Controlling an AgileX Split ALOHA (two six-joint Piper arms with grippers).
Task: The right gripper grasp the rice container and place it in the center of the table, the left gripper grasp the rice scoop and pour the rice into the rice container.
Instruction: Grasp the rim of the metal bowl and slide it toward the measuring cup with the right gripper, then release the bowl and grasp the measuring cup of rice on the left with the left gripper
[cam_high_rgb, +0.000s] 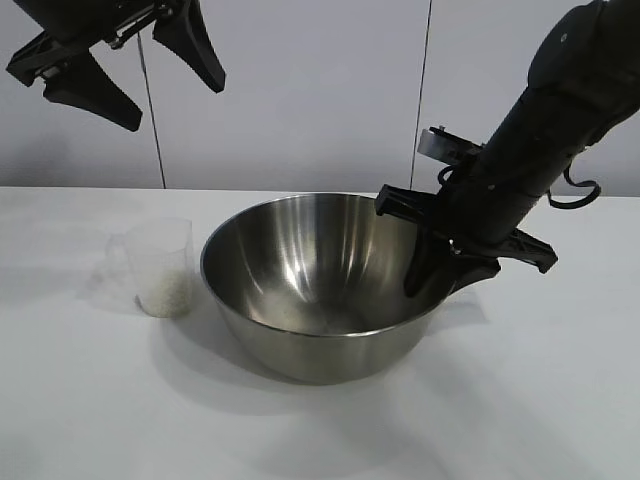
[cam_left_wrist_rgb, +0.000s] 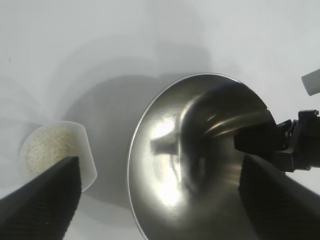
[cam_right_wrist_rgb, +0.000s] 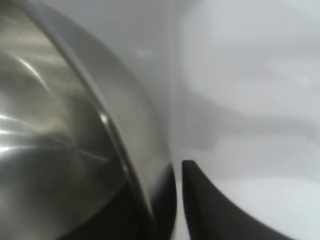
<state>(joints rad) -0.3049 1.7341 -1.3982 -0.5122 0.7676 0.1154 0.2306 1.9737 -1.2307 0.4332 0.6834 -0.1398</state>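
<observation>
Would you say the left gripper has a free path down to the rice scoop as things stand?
Probably yes. The left gripper hangs open above the rice scoop, which stands apart from the rice container; nothing lies between. The right gripper is at the container's far rim.

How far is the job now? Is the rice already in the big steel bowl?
Not yet. The rice container already sits on the table, about mid-table. The right end effector straddles its rim, one finger inside and one outside, parted from the wall. The rice is in the rice scoop, standing beside the bowl. The left end effector hangs open above. Scooping and pouring remain.
</observation>
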